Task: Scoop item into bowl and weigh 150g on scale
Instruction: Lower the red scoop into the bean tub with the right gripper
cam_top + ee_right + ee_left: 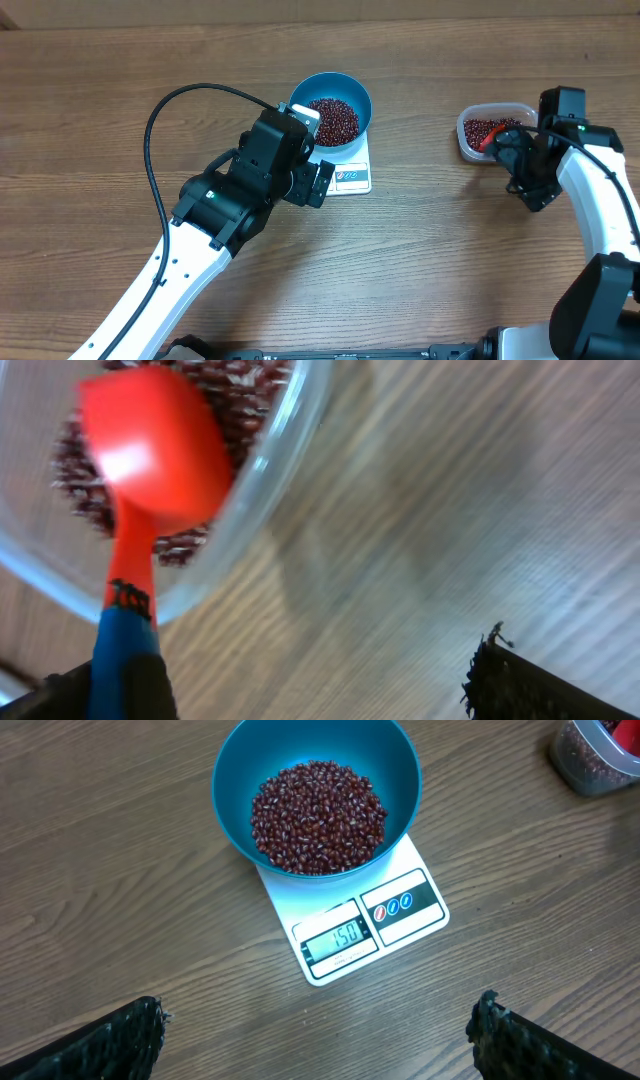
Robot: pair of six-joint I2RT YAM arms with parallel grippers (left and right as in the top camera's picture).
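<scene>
Blue bowl (pixel 232 782), beans (pixel 318 815) inside, on scale (pixel 400 912), beyond left gripper (pixel 320 1010).

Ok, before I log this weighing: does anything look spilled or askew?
Nothing is spilled on the table. The blue bowl sits off-centre on the scale, overhanging its far edge, yet the display is uncovered. The red scoop leans in the clear tub, handle out over the rim.
</scene>
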